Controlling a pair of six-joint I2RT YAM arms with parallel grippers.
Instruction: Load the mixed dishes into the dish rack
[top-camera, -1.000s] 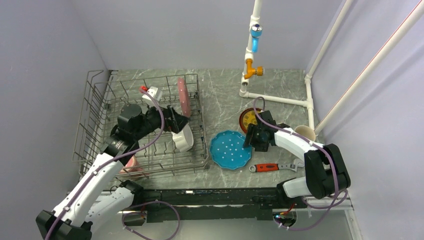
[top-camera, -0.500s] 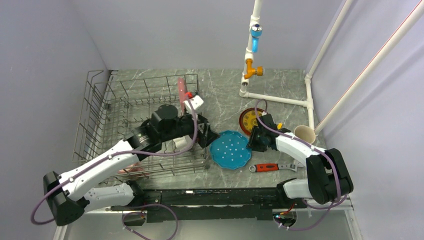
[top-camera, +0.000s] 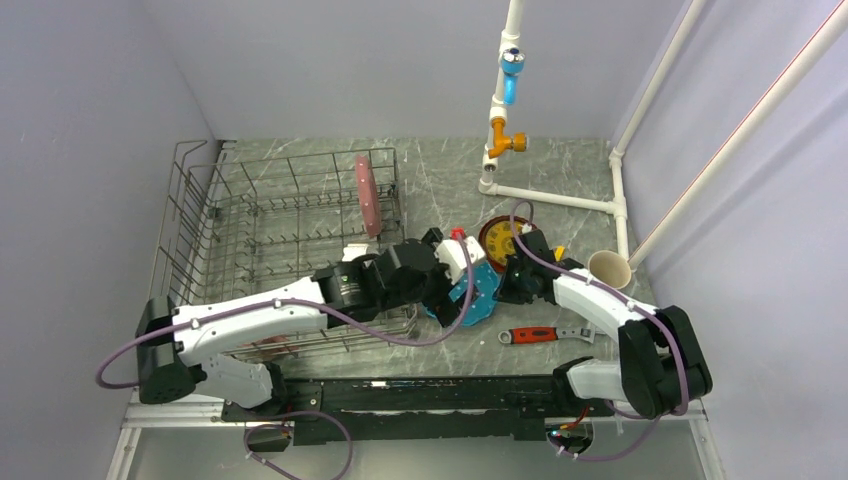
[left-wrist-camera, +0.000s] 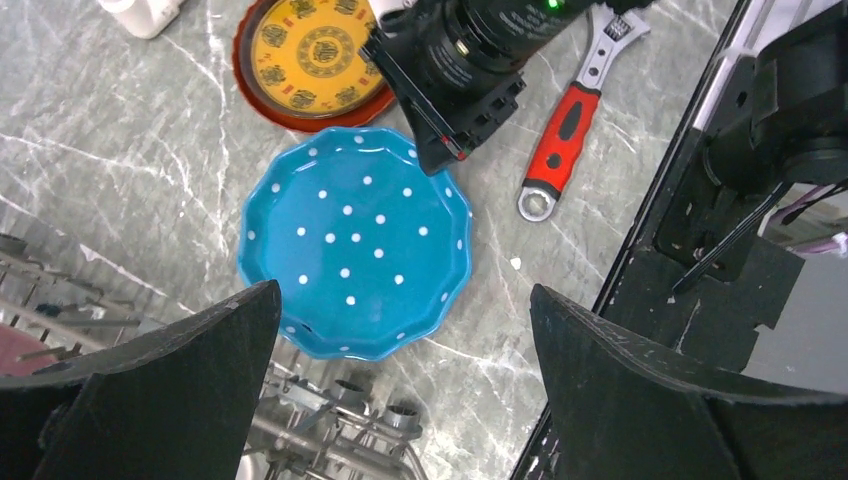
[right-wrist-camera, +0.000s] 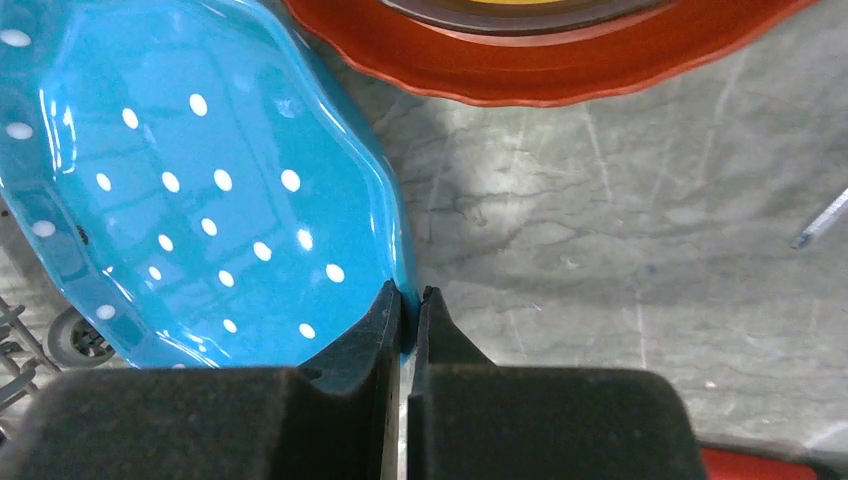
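Pinching the right rim of the blue white-dotted scalloped plate (right-wrist-camera: 200, 200), the right claw (right-wrist-camera: 408, 300) is clamped shut, likely to raise that edge for the wide-open, empty left claw (left-wrist-camera: 402, 292) above.

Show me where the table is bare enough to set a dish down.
Bare marble: between the dish rack and the white pipe, behind the blue plate; a strip before that plate, left of the wrench. Crowded: blue plate, red-brown plate, wrench and cream cup, with the left gripper overhead and the right gripper on the blue rim.
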